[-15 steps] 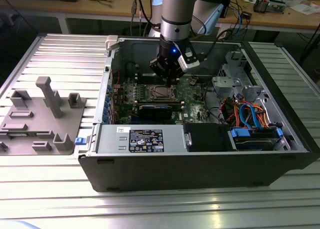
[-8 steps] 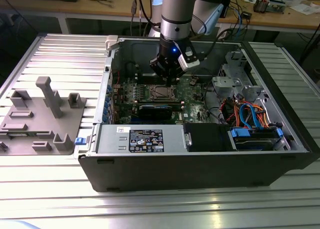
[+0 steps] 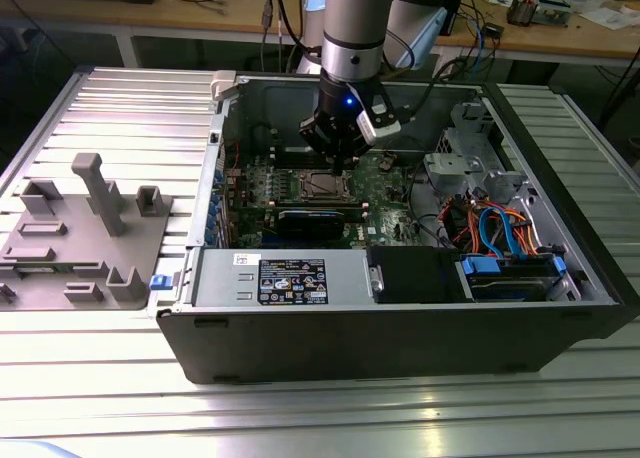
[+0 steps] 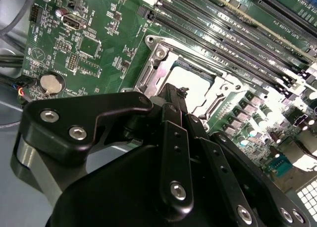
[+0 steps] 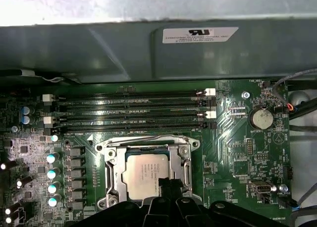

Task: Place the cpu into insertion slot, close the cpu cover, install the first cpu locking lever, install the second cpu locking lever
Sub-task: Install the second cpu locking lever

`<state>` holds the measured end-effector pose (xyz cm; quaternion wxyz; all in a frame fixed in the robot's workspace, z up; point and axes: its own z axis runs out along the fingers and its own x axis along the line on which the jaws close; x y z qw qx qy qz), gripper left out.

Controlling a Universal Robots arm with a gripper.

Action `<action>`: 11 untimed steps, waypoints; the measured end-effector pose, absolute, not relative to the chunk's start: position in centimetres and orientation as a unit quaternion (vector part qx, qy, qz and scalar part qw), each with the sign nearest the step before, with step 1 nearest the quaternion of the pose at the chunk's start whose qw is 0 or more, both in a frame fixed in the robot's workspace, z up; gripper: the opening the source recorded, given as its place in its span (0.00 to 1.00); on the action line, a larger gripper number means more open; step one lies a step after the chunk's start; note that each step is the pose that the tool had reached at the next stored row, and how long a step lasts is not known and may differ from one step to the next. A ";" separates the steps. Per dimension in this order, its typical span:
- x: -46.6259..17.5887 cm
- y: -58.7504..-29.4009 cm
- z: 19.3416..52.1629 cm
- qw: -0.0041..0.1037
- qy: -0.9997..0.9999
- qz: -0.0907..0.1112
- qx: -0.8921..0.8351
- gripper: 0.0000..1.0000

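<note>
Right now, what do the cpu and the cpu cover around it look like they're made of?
The cpu looks like metal with a dull silver-grey matte top that reflects softly. The cpu cover seems to be thin stamped steel, brighter and shinier, with glints along its frame edges. The black end effector sits just over them.

**Ribbed metal table carries an open computer case and a grey fixture**

A silver table [image 3: 110, 398] of long ribbed aluminium profiles fills the exterior view. 2 things rest directly on it. An open black computer case [image 3: 400, 333] sits across the middle and toward the exterior view's right. Just beside it, at the exterior view's left, lies a flat grey fixture tray [image 3: 85, 248] with several upright posts and blocks.
</note>
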<state>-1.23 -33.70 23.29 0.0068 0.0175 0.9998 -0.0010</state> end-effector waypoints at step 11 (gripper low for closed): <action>-1.2 -33.7 23.3 0.007 1.000 -0.001 0.017 0.11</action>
